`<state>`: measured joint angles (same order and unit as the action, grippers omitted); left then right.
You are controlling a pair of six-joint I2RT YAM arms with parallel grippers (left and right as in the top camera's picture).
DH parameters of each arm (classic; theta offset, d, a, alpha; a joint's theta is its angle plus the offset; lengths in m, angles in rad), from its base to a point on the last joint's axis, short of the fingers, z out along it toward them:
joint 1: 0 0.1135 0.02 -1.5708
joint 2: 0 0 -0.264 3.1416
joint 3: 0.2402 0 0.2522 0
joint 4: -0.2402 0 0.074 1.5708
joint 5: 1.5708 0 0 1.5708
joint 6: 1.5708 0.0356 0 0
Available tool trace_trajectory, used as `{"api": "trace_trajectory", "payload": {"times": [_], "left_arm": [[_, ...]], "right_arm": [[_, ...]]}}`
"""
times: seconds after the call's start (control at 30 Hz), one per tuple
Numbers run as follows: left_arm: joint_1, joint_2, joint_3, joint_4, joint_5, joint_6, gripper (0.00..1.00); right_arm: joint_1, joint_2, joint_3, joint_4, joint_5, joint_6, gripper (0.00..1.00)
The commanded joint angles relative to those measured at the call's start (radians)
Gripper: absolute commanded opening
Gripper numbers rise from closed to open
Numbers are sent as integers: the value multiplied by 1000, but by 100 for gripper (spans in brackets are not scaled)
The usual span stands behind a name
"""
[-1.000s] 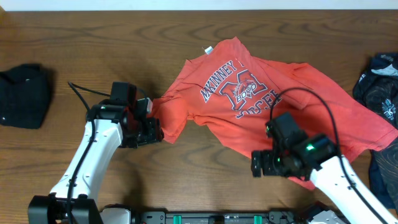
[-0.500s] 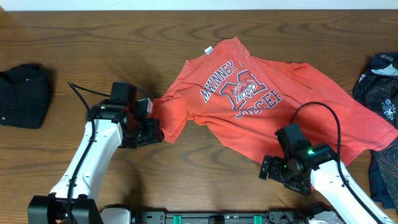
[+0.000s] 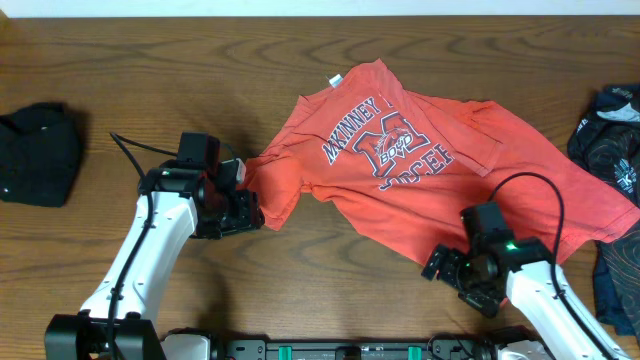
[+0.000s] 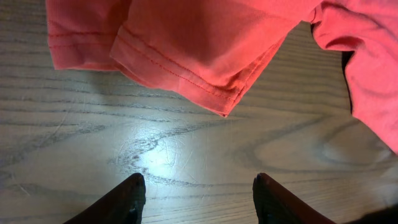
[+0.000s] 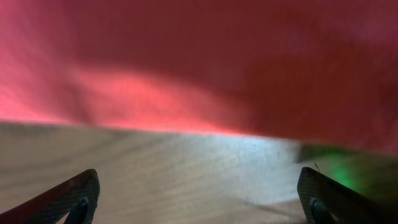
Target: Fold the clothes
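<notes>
A coral-red T-shirt with white-and-navy chest lettering lies spread and rumpled across the middle and right of the table. My left gripper sits at the shirt's left sleeve. In the left wrist view that gripper is open over bare wood, and the sleeve hem lies just beyond its tips. My right gripper is at the shirt's near hem. It stands wide open over bare wood, with the red cloth just ahead of it.
A black cloth bundle lies at the far left. A navy swirl-patterned garment is heaped at the right edge and runs down toward the front right corner. Dark wooden tabletop shows between the arms.
My right arm has pulled back toward the front right, from over the shirt's lower part to just off its near hem. The left arm and the shirt have not moved.
</notes>
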<state>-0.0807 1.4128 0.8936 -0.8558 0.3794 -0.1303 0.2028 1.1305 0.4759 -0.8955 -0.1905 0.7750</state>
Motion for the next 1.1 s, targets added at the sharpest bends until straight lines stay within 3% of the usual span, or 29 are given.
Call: {"api": "trace_trajectory", "payload": {"times": [0.0, 0.33, 0.5, 0.57, 0.63, 0.67, 0.73, 0.8, 0.87, 0.9, 0.97, 1.07], "left_arm": [[-4, 5, 1, -3, 7, -5, 58], [-4, 5, 1, -3, 7, -4, 58], [-4, 5, 1, -7, 6, -4, 58], [-4, 5, 1, -6, 6, -5, 58], [-4, 5, 1, -6, 7, -5, 58], [-4, 5, 1, -7, 7, -4, 58], [-4, 5, 1, -12, 7, -4, 58], [-4, 5, 1, -18, 7, -5, 58], [-4, 5, 1, -23, 7, -4, 58], [-4, 5, 1, -24, 7, -4, 58], [-4, 5, 1, -25, 6, -4, 58], [-4, 5, 1, -25, 6, -4, 58]], "right_arm": [[-80, -3, 2, 5, -12, 14, 99], [-274, -3, 2, 66, 0, 6, 99], [-299, -3, 2, 41, -1, -6, 99], [-299, -3, 2, 33, 0, -18, 91], [-300, -3, 2, 36, 2, -24, 60], [-301, -3, 2, 36, 2, -24, 54], [-301, -3, 2, 35, 3, -24, 64], [-301, -3, 2, 34, 5, -24, 88], [-303, -3, 1, 31, 6, -24, 85], [-303, -3, 0, 27, 7, -24, 86], [-303, 0, -5, 23, 6, -13, 99], [-306, 4, -34, 43, 4, 6, 99]]}}
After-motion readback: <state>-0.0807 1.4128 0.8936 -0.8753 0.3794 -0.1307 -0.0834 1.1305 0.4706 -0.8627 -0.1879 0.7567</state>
